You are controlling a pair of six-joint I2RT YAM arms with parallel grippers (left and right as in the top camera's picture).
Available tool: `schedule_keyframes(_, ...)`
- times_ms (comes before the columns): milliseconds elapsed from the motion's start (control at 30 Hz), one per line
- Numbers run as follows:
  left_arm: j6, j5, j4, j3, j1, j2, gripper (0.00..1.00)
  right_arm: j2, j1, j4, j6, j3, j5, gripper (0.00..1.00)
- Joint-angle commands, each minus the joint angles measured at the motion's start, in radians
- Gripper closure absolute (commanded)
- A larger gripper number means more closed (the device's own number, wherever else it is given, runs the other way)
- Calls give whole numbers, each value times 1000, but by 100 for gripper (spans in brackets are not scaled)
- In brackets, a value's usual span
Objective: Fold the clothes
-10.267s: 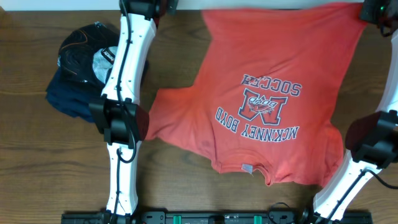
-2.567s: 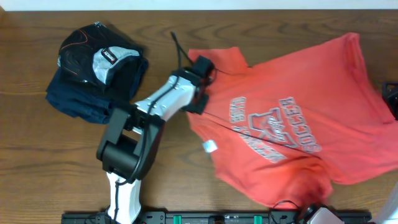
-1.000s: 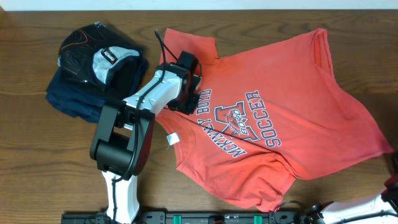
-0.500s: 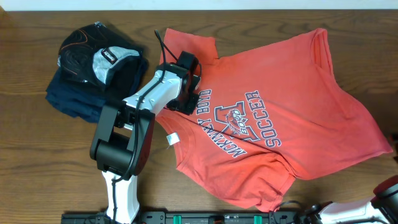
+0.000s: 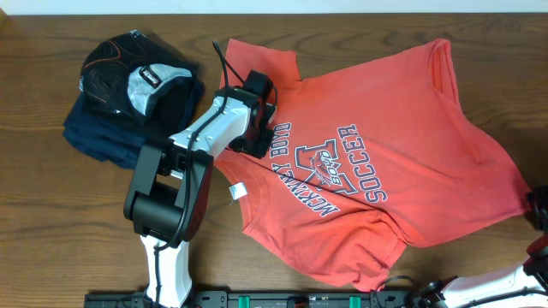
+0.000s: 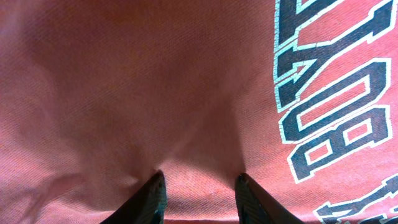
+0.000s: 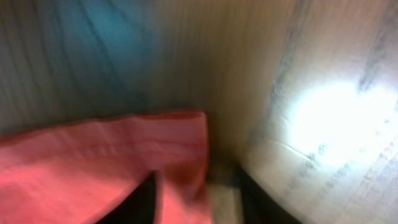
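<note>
Dark wood table (image 5: 51,214) fills the overhead view, with the coral-red T-shirt (image 5: 402,111) spread chest-up and slanted across its middle and right. The collar points to the lower left, where a white neck label (image 5: 237,190) shows, and the hem runs toward the right edge. I read the navy-and-white lettering (image 5: 334,167) as ending in "SOCCER". The left gripper (image 6: 200,198) is down on the shirt's upper left area, beside the "BOYD" letters and near the shoulder. From the left wrist I see its two fingers (image 6: 152,199) spread, tips resting on the cloth, with unfolded fabric between them and light creases running toward the tips. The right gripper (image 7: 202,199) sits at the far right edge of the table, at the shirt's hem corner. The right wrist view is blurred, but the fingers stand apart. The red edge lies in the gap toward the left finger, with bare wood between it and the other finger. A pile of dark folded garments (image 5: 128,94) lies at the upper left, apart from the shirt.
</note>
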Motion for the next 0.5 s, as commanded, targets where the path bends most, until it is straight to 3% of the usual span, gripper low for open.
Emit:
schedule_keyframes(0, 6, -60, -14, -43, 19, 37, 60, 25, 2, 11, -1, -22, -47, 85)
schedule_keyframes(100, 6, -60, -14, -43, 19, 37, 60, 24, 0, 25, -32, -21, -60, 99)
schedule_keyframes(267, 6, -61, -14, -43, 19, 37, 59, -29, -25, -6, -34, 2, -58, 99)
schedule_keyframes(467, 6, -61, -14, -43, 19, 37, 59, -231, -86, -12, 42, 24, -5, 99)
